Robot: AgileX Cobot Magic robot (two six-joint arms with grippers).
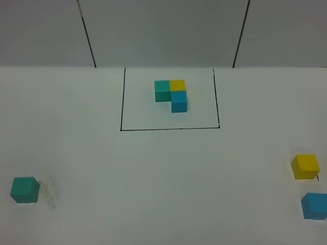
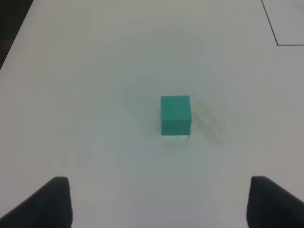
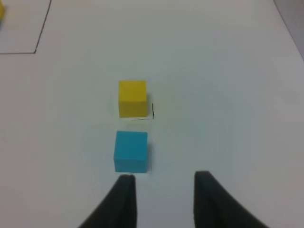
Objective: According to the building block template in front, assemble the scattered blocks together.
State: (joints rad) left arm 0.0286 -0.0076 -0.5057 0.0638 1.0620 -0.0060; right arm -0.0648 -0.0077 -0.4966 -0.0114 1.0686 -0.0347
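White table point(image 1: 163, 178) w/ grey scuff point(image 1: 50, 193); panelled wall point(image 1: 163, 30) behind.

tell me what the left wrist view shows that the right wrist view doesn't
Only the left wrist view: the teal cube, alone, with a grey smudge beside it, ahead of the open left claw. Only the right wrist view: the yellow cube and the blue cube, close together but apart, the blue one nearer the open right claw. Both: the white table and one corner of the black frame.
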